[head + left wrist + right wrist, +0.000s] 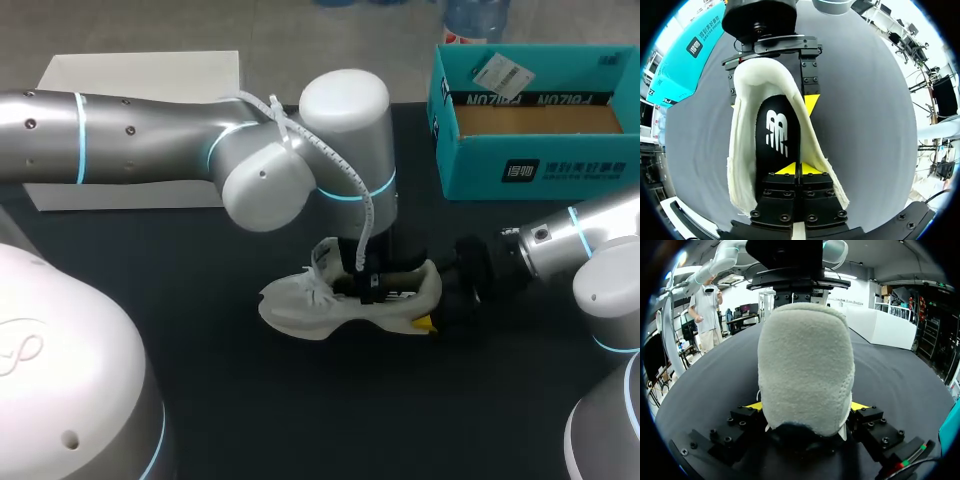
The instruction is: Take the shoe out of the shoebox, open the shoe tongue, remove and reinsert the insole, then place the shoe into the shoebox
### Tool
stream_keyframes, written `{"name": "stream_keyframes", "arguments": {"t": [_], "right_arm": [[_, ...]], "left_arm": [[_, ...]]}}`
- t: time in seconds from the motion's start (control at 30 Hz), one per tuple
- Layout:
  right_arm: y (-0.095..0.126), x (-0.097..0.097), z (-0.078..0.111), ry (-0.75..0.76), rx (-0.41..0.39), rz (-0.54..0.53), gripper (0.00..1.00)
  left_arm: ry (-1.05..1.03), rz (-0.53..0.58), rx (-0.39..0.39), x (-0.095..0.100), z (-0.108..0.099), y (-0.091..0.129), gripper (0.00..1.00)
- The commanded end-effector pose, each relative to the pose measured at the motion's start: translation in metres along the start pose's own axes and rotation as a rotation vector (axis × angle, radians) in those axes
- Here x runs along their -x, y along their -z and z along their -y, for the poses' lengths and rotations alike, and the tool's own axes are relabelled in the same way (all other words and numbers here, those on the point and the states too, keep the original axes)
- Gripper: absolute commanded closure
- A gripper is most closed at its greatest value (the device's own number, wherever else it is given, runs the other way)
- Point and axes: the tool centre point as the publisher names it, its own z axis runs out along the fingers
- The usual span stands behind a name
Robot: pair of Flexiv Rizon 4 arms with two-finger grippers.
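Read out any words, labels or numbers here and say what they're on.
shoebox outer wall: square logo with characters, too small to read.
shoebox inner flap: upside-down lettering, too blurred to quote.
white tag on its rim: print too small.
insole: white logo mark, no readable word.

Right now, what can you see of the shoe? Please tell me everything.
The shoe is a white sneaker of soft, fuzzy-looking fabric with white laces, sole down on the dark table, outside the shoebox. The right gripper is shut on its heel from both sides. Its opening faces up, showing a black insole with a white logo. The left gripper sits in it from above, fingers together; whether they pinch anything is unclear.
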Motion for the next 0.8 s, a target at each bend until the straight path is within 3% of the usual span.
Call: {"name": "stream_keyframes", "arguments": {"t": [0.03,0.2,0.53,0.8], "right_arm": [[0.000,0.000,0.000,0.000,-0.001,0.002,1.00],[0.000,0.000,0.000,0.000,-0.001,0.002,1.00],[0.000,0.000,0.000,0.000,-0.001,0.002,1.00],[0.000,0.000,0.000,0.000,-0.001,0.002,1.00]], "left_arm": [[-0.001,-0.006,0.008,0.005,0.008,-0.011,0.78],[-0.002,-0.036,0.013,0.007,0.010,-0.017,0.83],[0.006,-0.074,0.018,0.005,0.008,-0.027,0.65],[0.028,-0.062,0.009,0.012,0.006,-0.046,0.63]]}}
